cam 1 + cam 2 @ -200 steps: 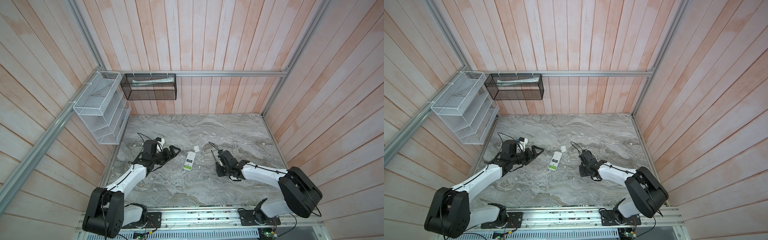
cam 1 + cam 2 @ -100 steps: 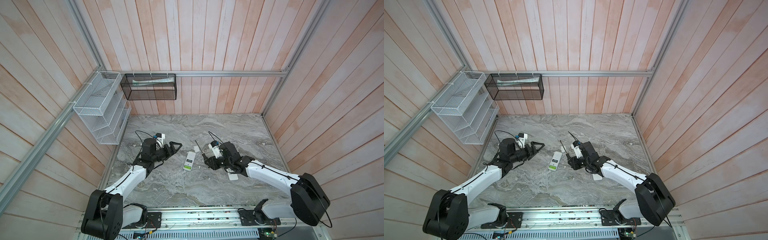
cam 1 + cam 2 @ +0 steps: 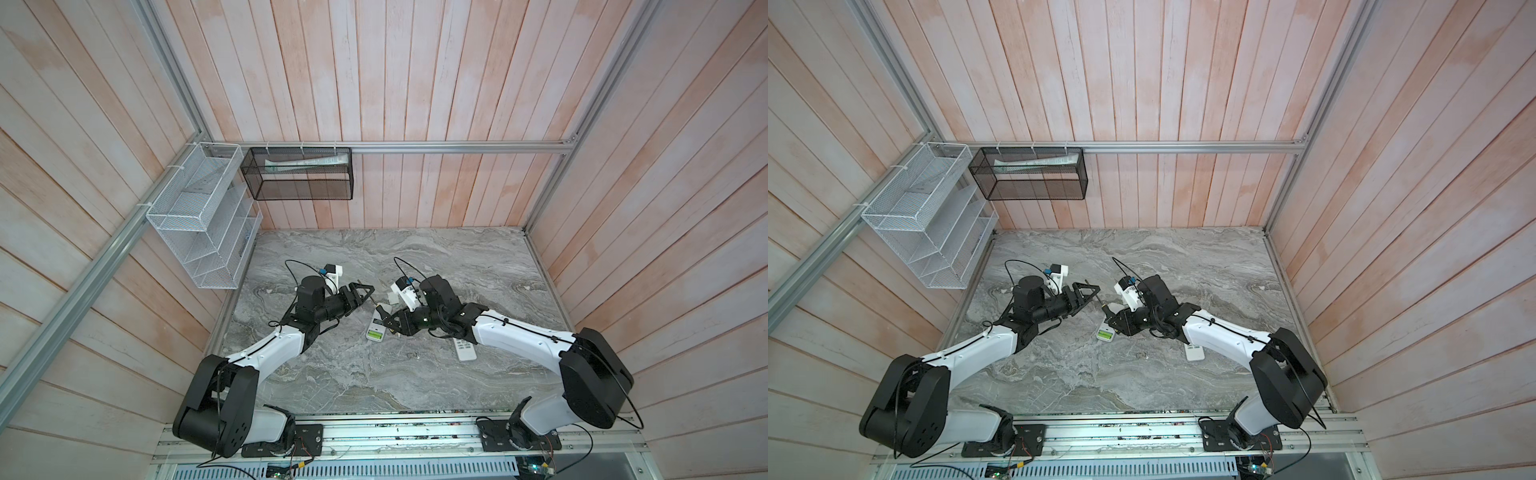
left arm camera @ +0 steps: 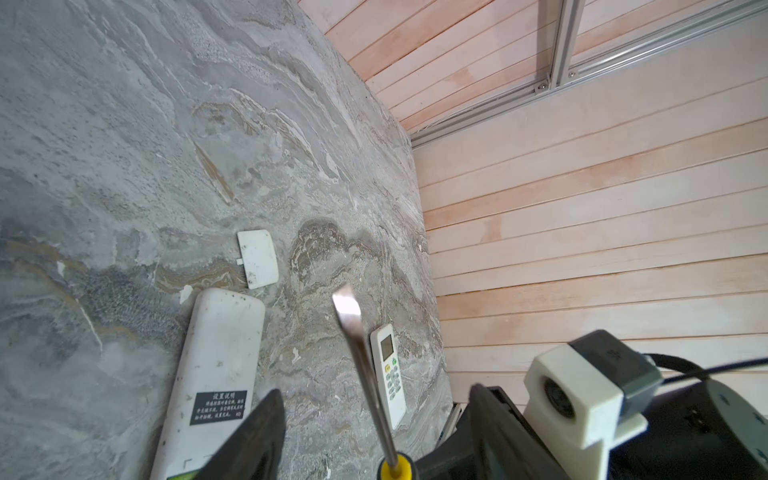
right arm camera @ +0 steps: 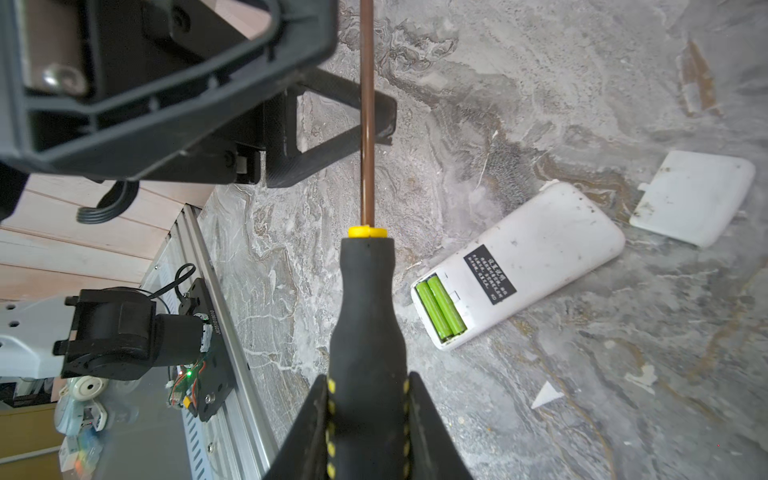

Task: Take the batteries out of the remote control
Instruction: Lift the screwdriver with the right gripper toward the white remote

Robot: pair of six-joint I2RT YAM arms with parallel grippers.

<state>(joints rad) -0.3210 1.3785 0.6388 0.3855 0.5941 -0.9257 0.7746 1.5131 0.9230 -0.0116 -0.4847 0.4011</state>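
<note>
grey marble tabletop [image 3: 415, 257]; right gripper [image 5: 366, 378] clenched on the black-and-yellow-handled screwdriver [image 5: 368, 291], whose shaft passes between the parted, non-touching jaws of the left gripper [image 4: 376, 392]; white remote control [image 5: 536, 257] lying face down, compartment uncovered, white battery cover [image 5: 698, 195] just beside; two lime green batteries [image 5: 440, 307] seated side by side in that compartment.

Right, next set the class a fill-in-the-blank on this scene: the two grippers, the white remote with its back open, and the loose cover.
1. The right gripper is shut on the black handle of a ____.
2. The left gripper has its jaws ____, one on each side of the metal shaft.
3. The open remote holds ____ lime green batteries.
4. Its loose cover lies on the ____, beside the remote.
Missing words: screwdriver; open; two; table.
</note>
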